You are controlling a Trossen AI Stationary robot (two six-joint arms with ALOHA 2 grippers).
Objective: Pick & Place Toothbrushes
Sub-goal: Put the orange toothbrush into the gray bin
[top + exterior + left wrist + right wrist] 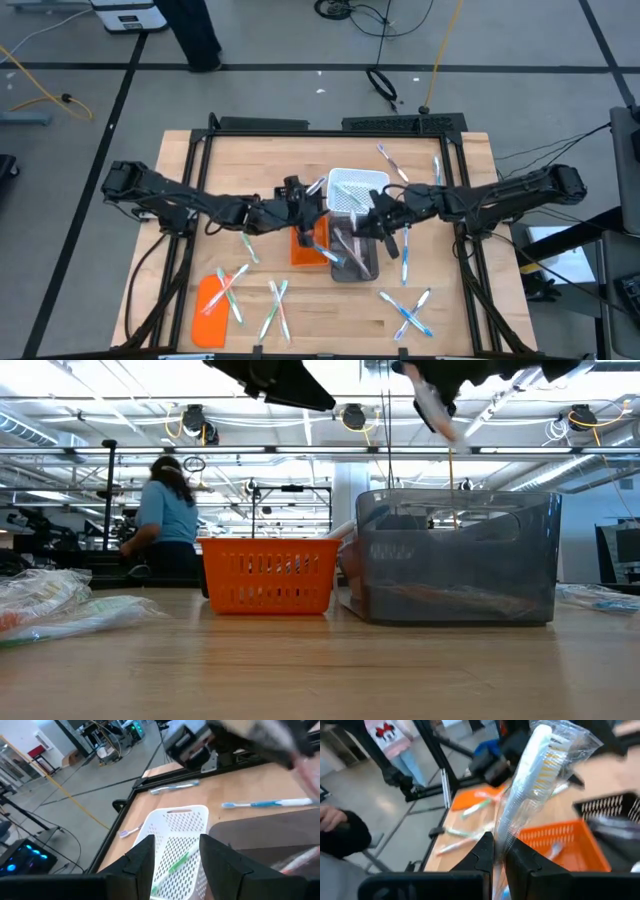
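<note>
left gripper: fingers apart, empty, above the orange basket
right gripper: clamped on a wrapped toothbrush, seemingly over the grey bin
other toothbrushes: scattered on table

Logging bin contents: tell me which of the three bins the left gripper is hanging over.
The orange perforated basket. The open left gripper looks at a slant into the white one, where a green toothbrush lies. The orange basket and grey bin sit beside it.

I see the orange basket just left of the grey bin, the white basket behind it, toothbrushes scattered around.
</note>
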